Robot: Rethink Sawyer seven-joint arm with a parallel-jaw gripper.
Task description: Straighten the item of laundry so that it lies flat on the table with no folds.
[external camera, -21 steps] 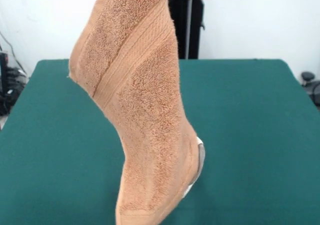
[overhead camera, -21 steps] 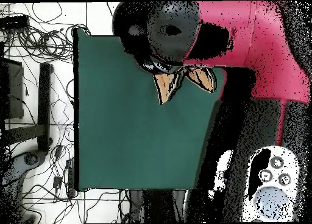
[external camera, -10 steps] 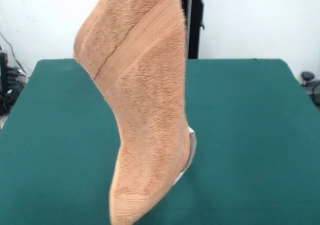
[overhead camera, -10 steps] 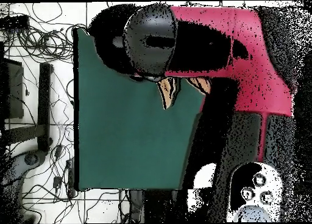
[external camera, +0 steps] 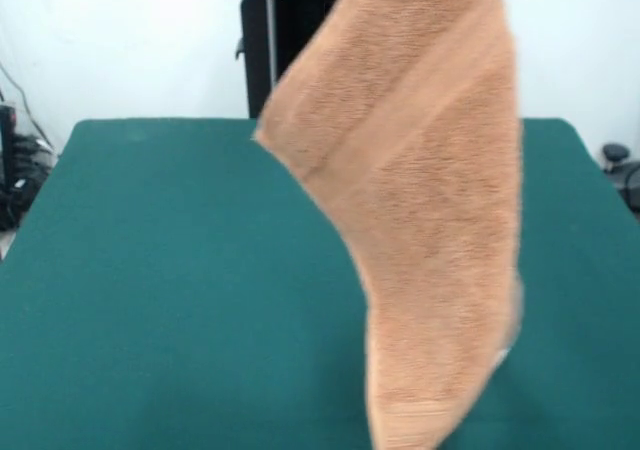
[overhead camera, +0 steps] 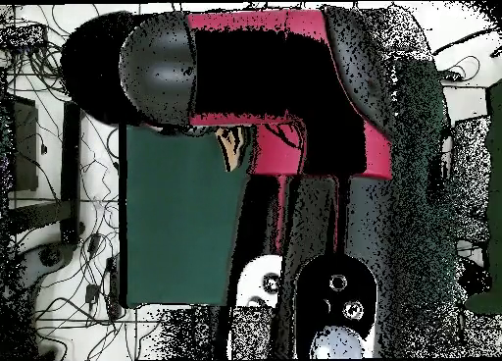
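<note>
Front view
Towel: the orange-tan terry hand towel (external camera: 430, 220) hangs in the air, right of centre, running out of the picture at the top and at the bottom edge.
Shape: wide above, narrowing downward; one corner juts left, with a woven border band slanting across it.
Table: the dark green table (external camera: 170, 290) lies behind and below the towel; whether the lower end touches it cannot be told.
Gripper: hidden above the top edge, so how far it is open cannot be told.

Overhead view
Arm: the red and black arm (overhead camera: 284, 92) covers the upper table and much of the right side.
Towel: only a small tan patch (overhead camera: 233, 146) shows beneath the arm, probably the hanging cloth.
Table: a green strip (overhead camera: 172, 230) shows at left.
</note>
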